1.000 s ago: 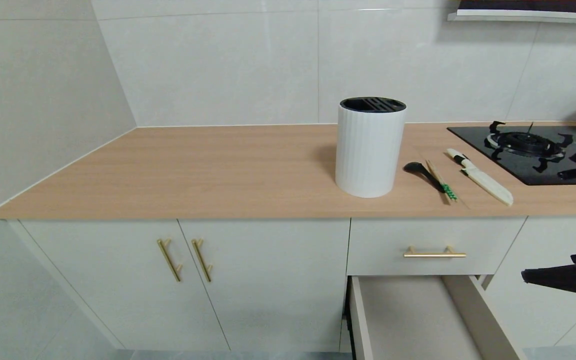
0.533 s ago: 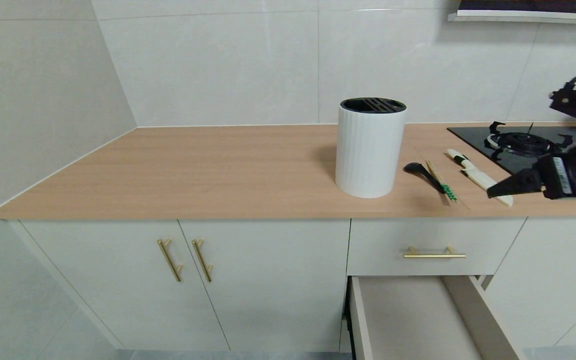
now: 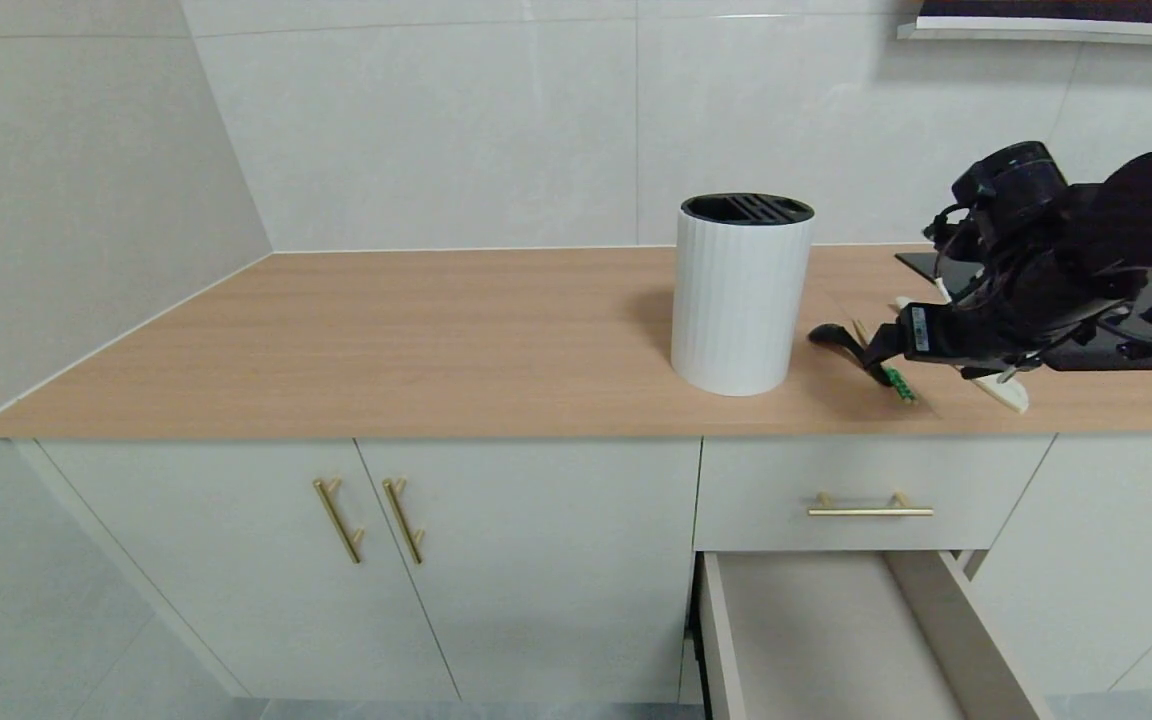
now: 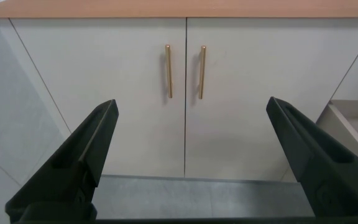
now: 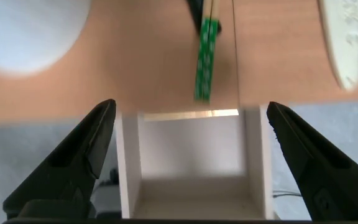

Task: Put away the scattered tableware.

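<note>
Because the chopsticks (image 5: 205, 62) lie loose on the desk (image 3: 436, 340) beside the white holder (image 3: 741, 295), the right gripper (image 5: 189, 111) hangs just above them with fingers spread wide, ready to pinch; the left gripper (image 4: 192, 102), also spread wide, hangs low by the cupboard doors (image 4: 247, 93).

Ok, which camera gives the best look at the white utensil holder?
The head view: the white utensil holder stands whole and upright on the countertop. The right wrist view catches a curved part of it. The left wrist view faces the cabinet doors.
</note>
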